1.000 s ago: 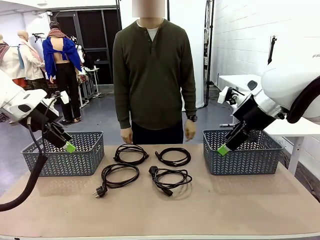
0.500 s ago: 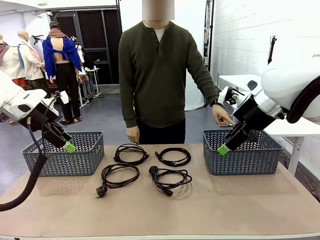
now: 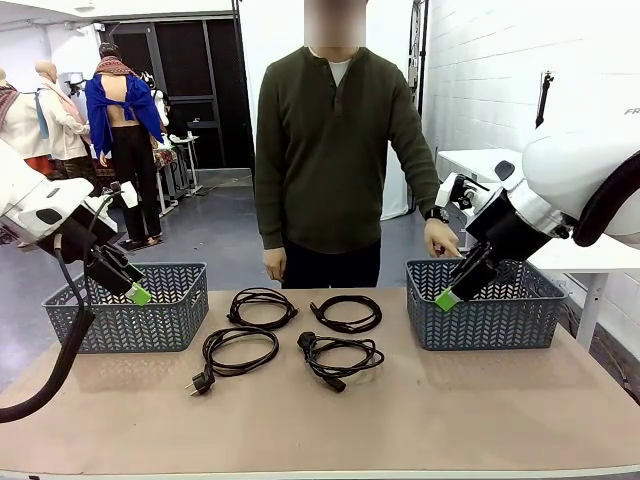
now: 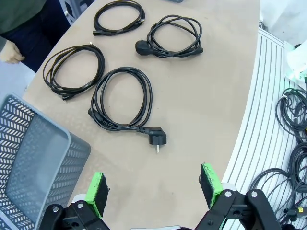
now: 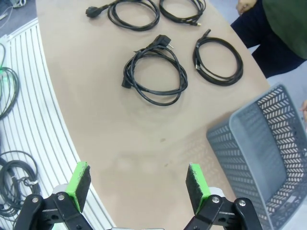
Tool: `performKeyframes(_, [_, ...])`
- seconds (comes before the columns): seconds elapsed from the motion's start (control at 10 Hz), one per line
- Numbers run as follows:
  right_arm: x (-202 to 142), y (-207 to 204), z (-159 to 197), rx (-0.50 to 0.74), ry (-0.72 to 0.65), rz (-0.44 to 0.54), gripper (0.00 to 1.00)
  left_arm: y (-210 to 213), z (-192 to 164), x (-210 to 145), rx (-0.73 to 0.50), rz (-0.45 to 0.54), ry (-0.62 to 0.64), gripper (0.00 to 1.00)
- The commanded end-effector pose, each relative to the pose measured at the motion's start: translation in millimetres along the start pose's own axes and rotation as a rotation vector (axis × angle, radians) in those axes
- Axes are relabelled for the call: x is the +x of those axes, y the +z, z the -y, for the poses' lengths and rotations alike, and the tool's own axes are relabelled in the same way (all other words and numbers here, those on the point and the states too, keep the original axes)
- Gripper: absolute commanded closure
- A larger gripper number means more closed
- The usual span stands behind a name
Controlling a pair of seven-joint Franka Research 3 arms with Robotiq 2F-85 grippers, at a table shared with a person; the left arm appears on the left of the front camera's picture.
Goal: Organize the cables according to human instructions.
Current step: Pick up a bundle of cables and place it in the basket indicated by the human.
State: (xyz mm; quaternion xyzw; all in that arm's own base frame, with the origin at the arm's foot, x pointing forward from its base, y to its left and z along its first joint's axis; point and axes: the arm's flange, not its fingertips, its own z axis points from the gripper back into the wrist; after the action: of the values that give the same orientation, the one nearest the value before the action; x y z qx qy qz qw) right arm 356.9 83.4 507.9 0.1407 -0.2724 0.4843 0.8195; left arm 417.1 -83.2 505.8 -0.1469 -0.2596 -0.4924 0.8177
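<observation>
A tan tabletop [image 3: 470, 420] stretched between the robot and a person [image 3: 330, 150] in a dark olive shirt, who stood at its far edge. The person held one hand [image 3: 441, 238] over the far rim of the right basket [image 3: 490, 318], and the other hand [image 3: 275, 264] hung at the person's side. The white left arm [image 3: 35, 210] and right arm [image 3: 575, 165] reached in from either side. The left basket [image 3: 130, 315], grey like its twin, sat at the opposite end.

Between the baskets, four black cables lay coiled on the tabletop in two rows. The far-left cable [image 3: 262, 306] and far-right cable [image 3: 347, 314] were nearer the person. The near-left cable [image 3: 240, 350], its plug trailing toward the robot, and the near-right cable [image 3: 340, 358] were in front.

The left gripper [image 4: 153, 184] hung above the tabletop beside the left basket, jaws spread wide and grasping nothing. The right gripper [image 5: 139, 184] hovered beside the right basket, likewise released and empty.
</observation>
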Motion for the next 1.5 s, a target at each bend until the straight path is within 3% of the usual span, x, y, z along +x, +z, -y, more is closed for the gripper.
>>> performKeyframes(0.0, [-2, -3, 1, 0.018, 0.009, 0.015, 0.0, 0, -2, -2, -0.013, 0.021, -0.007, 0.0])
performKeyframes(0.7, [0, 0, 0, -0.002, 0.0, -0.002, 0.0, 0, -2, -2, -0.013, 0.021, -0.007, 0.0])
performKeyframes(1.1, [56, -9, -11, -0.089, -0.07, -0.109, 0.0, 0, -2, -2, -0.013, 0.021, -0.007, 0.0])
performKeyframes(1.4, [107, -41, -9, -0.123, -0.143, -0.15, 0.0, 0, -2, -2, -0.013, 0.021, -0.007, 0.0])
